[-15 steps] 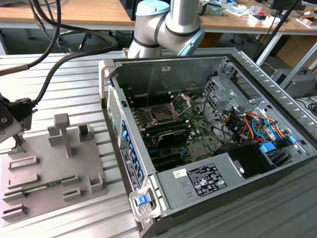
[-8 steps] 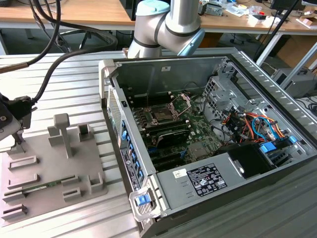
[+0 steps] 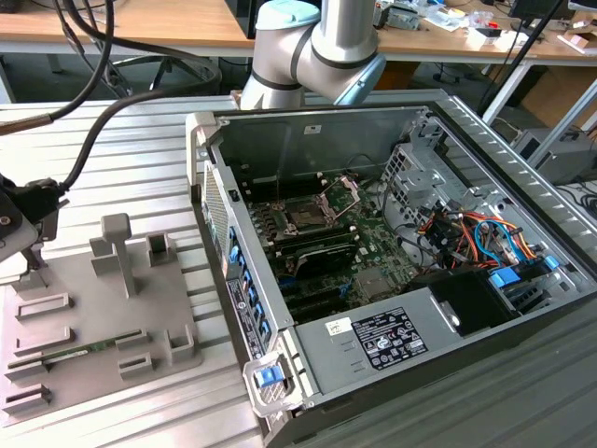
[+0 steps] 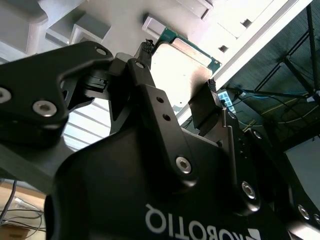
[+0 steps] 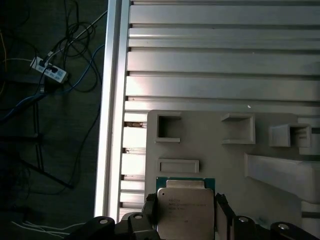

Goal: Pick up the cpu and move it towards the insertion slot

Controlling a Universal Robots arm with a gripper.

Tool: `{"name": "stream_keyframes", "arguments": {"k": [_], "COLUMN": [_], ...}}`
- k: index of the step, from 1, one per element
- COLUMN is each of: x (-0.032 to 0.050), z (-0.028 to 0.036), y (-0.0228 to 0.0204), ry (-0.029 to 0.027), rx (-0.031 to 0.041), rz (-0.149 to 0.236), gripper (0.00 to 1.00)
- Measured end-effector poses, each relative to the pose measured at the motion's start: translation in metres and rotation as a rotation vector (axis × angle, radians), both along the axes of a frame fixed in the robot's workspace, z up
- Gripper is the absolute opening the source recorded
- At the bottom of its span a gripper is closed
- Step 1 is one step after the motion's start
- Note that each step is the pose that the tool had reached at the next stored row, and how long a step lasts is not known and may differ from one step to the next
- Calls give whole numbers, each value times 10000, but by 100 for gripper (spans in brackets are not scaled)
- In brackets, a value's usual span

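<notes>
A black gripper [image 5: 185, 209] brackets the cpu [image 5: 184, 212] above a grey fixture plate [image 5: 205, 145]. Its jaws are narrowed to the chip's width and, as far as both wrist views show, press on two opposite edges of the thin green rim. The silvery lid lies flat between them. The chip has left its seat. Beyond it on the plate are empty rectangular pockets [image 5: 168, 128], then the ribbed aluminium tabletop [image 5: 220, 60], with a power strip [image 5: 47, 72] on the floor past its edge.

In the exterior view the plate lies near, at the exterior view's left. A green memory stick [image 3: 79, 353] sits in one of its nearer holders and upright posts [image 3: 118, 250] stand farther back. An open computer case [image 3: 308, 131] sits beside the plate on the exterior view's right. The insertion slot [image 3: 306, 215] lies inside it on the green board with its hinged frame [image 3: 343, 191] raised, well apart from the chip. The robot arm [image 3: 322, 42] rises behind the case, with wooden desks [image 3: 140, 28] beyond.

The carry looks like the step in hand. Done well, it likely calls for an even, centred hold on the edges alone, firm enough not to slip yet too light to bend the thin board. The chip should stay level, keeping clear of the plate's posts and the case's near wall.
</notes>
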State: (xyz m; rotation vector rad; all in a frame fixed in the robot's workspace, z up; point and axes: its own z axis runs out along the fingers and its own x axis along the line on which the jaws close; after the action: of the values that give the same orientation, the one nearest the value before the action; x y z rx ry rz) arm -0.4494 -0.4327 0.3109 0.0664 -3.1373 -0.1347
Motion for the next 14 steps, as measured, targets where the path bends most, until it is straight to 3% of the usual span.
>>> {"name": "stream_keyframes", "arguments": {"k": [14], "x": [0], "z": [45], "y": [0], "ry": [-1], "rx": [56], "rz": [0], "gripper": [55]}}
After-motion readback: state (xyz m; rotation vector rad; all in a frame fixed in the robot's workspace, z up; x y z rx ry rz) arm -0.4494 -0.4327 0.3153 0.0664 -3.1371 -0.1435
